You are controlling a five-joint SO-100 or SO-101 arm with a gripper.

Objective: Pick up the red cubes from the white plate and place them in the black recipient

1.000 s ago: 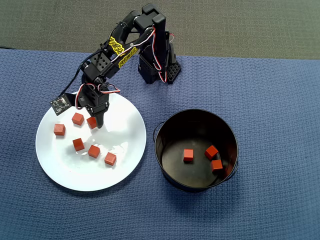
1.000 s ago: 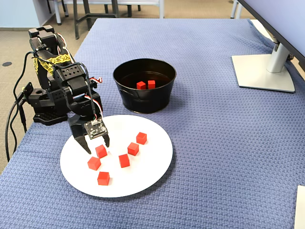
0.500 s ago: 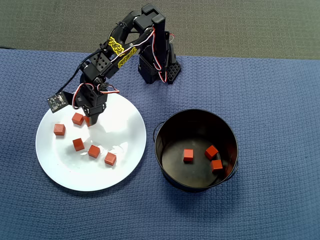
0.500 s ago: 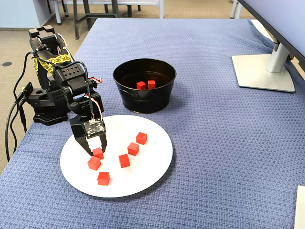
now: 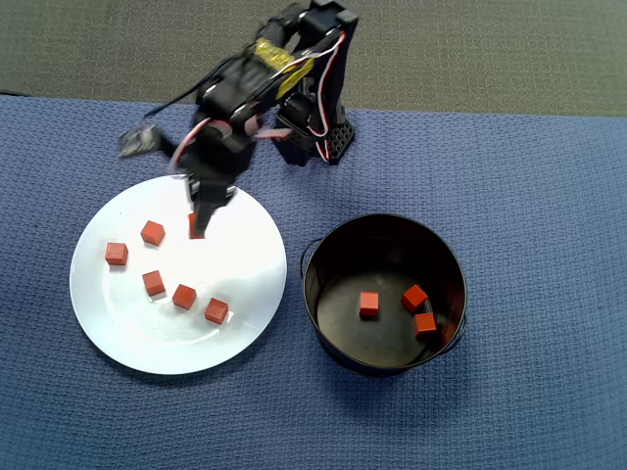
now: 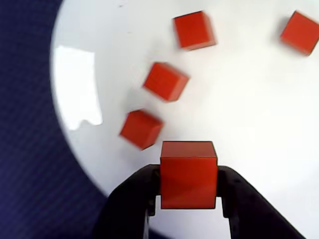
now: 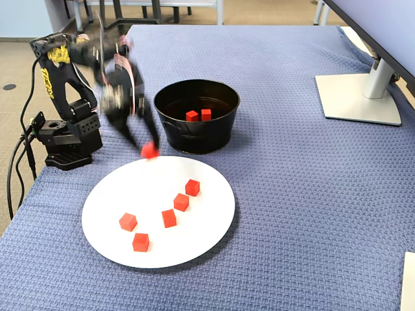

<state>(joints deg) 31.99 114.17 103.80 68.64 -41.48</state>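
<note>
- Red cube [image 6: 188, 174] clamped between the two black fingers [image 6: 130, 199] of the gripper [image 5: 197, 227], flanked at 9 and 3 o'clock in the wrist view, top face fully exposed.
- Closed to the cube's width, nothing else held; arm blurred in the overhead and fixed views.
- Held cube [image 7: 149, 150] lifted clear of the white plate [image 5: 245, 294], hanging above it, halfway from centre to rim, at about 1 o'clock in the overhead view.
- Five more red cubes [image 5: 184, 296] left lying on the plate, spread from 9 to 6 o'clock of the held one in the overhead view.
- Black recipient [image 5: 323, 245] just beside the plate at 3 o'clock, three red cubes [image 5: 368, 304] inside on its floor.
- Blue cloth [image 5: 549, 196] underneath everything.
</note>
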